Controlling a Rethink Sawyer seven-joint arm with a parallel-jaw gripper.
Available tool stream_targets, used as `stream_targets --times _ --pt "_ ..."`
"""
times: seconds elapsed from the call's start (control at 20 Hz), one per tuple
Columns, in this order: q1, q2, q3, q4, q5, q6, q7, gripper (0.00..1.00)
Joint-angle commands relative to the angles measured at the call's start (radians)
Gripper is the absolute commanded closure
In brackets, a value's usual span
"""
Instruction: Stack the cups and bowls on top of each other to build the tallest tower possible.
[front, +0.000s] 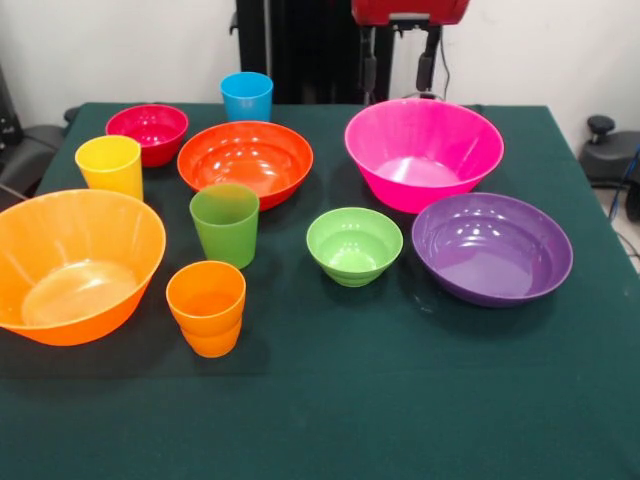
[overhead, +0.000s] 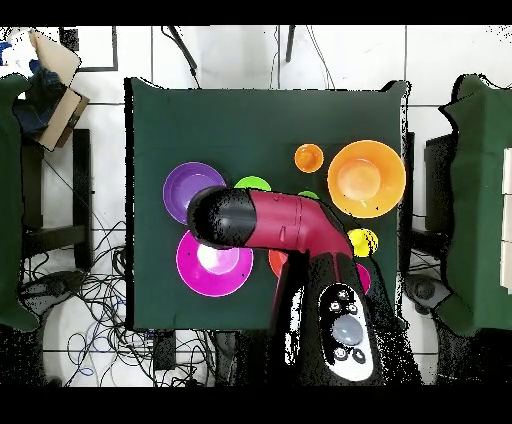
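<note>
All cups and bowls stand separate on the green table (front: 400, 400) (nothing stacked), the claw open.

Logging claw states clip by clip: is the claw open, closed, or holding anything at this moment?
Claw: open; its fingers show spread apart at the front view's top edge, above the pink bowl, and nothing appears held.

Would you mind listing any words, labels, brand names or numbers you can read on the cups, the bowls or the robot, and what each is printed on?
None can be read.
The cups, such as the blue cup, and the bowls, such as the pink bowl, are plain.
The red arm shows only unlabelled buttons near its base in the overhead view.
The gripper bears no readable marking.
</note>
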Motion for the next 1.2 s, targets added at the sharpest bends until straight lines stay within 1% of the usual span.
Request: stream_targets --times 0.05,0.15,0.2,0.4,0.5,0.75,0.95,1.2 --pt "0.001 0.172 0.034 -0.188 -0.061 0.128 0.046 0.0" --pt "0.003 0.199 0.032 -0.222 -0.066 0.134 0.041 0.0" --pt "0.006 0.246 0.03 -0.285 -0.077 0.143 0.036 0.0" --pt "0.03 0.307 0.001 -0.404 -0.101 0.186 0.046 0.0" --pt "0.031 0.324 -0.002 -0.441 -0.101 0.207 0.04 0.0" --pt "0.032 0.34 -0.005 -0.5 -0.104 0.257 0.027 0.0" --pt "0.013 0.355 0.007 -0.544 -0.107 0.289 0.001 0.0" --pt "-0.013 0.349 0.003 -0.543 -0.107 0.294 -0.012 0.0"
